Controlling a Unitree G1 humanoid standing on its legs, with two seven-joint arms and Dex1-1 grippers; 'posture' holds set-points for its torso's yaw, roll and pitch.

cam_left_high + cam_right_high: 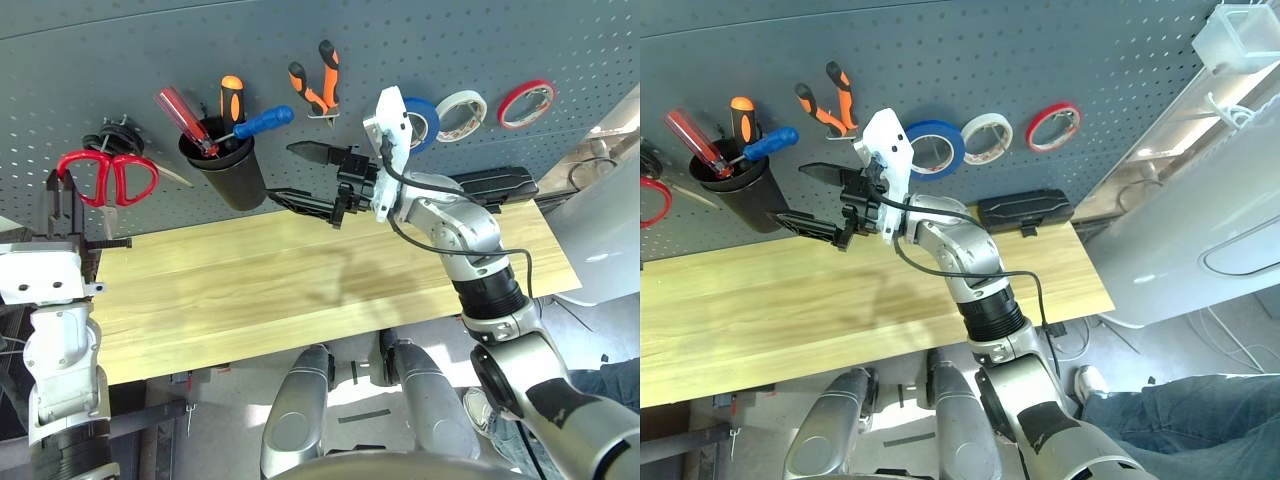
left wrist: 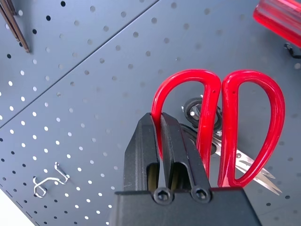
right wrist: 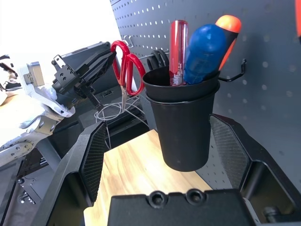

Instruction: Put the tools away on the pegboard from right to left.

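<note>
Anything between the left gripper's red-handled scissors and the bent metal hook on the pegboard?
Nothing visible but the gripper's black finger stands between the red-handled scissors and the bent metal hook; only bare perforated grey-blue panel lies behind.

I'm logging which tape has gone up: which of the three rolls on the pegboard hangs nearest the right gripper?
The blue roll, leftmost of the three; the white and then the red hang farther along.
</note>
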